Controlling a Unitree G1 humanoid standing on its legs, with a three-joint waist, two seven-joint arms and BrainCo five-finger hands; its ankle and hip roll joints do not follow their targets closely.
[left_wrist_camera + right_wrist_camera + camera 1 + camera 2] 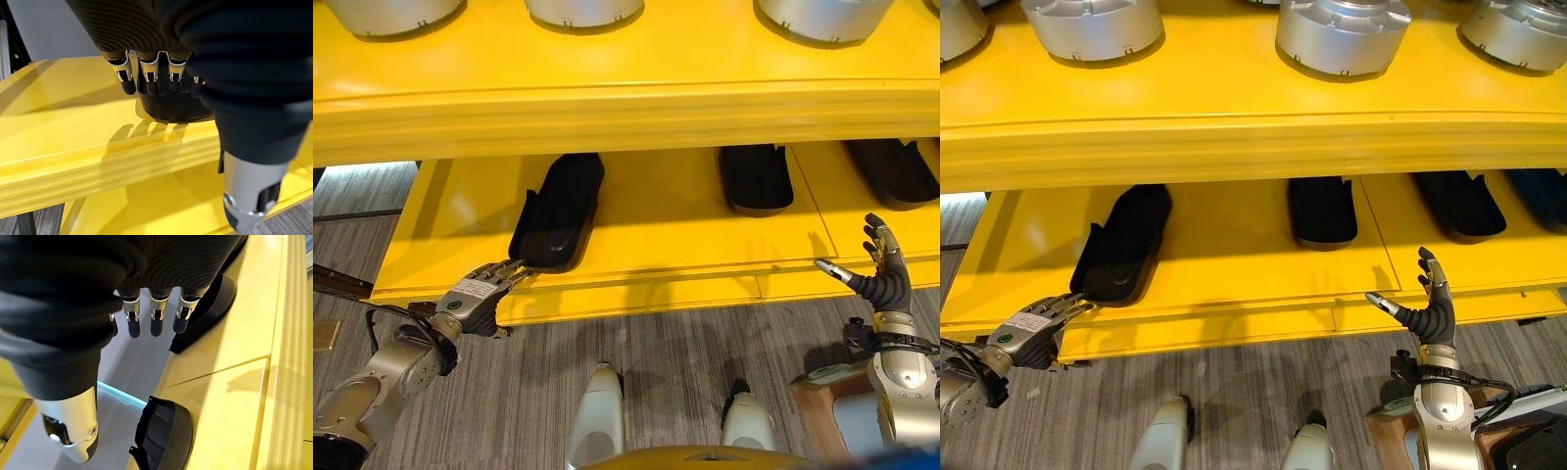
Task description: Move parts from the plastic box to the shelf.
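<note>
Left eye view has my left hand (478, 294) low at the front lip of the yellow shelf (636, 264), fingers stretched out straight and relaxed, their dark tips touching the near end of a black part (560, 211) that lies on the lower board with that end just behind the lip. From my left wrist the same fingertips (149, 81) rest on the part's rounded near edge (171, 105), nothing curled round it. Bare yellow board spreads to either side of this part, wider toward the shelf's left end. My right hand (1428, 299) stands upright in front of the lip farther right, fingers spread and straight, thumb pointing left, holding nothing and touching nothing. Past it lie a second black part (1322, 211) and a third (1459, 204), well apart, with open board between them and a seam in the board running front to back. Overhead, the thick front edge of the upper board hangs over the lower one; silver round housings (1344, 34) sit on top.
</note>
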